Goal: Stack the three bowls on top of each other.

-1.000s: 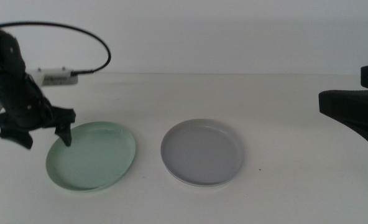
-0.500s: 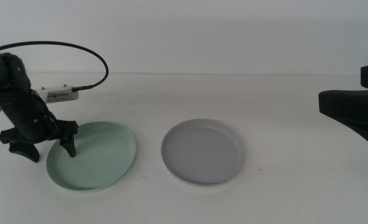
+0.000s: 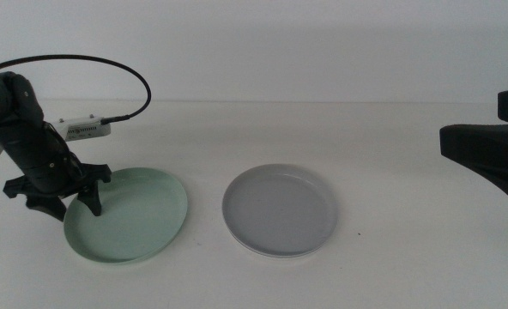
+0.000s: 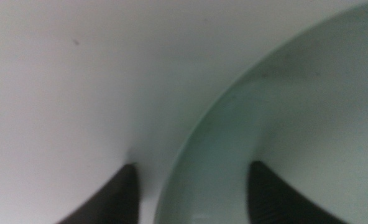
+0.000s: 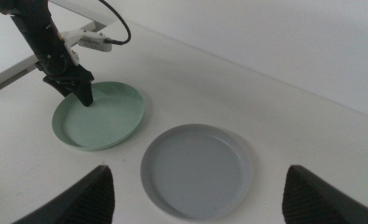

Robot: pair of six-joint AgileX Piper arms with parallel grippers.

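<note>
Middle view: I am working the left gripper (image 3: 65, 199) at the mint green bowl (image 3: 127, 214), which is lying on the table (image 3: 391, 266) at the left. Its fingers are spread and straddling the bowl's near-left rim, one finger (image 3: 93, 202) inside the dish, the other outside on the table. The grey bowl (image 3: 279, 209) is sitting just beside the green one, to its right, apart from it. A white edge is peeking out under the grey bowl's front rim; I am judging that to be the white bowl beneath it, though I cannot be sure. The right gripper (image 3: 486, 159) is waiting at the right edge.

Left wrist view: the mint green rim (image 4: 190, 140) is running between my two fingers, one (image 4: 119, 199) over the table, one over the dish, not yet clamped.

Right wrist view: the right gripper's fingers (image 5: 94, 196) are parted and holding nothing, well above the grey bowl (image 5: 196, 171). The left arm is plainly nearer the green bowl (image 5: 100, 115).
</note>
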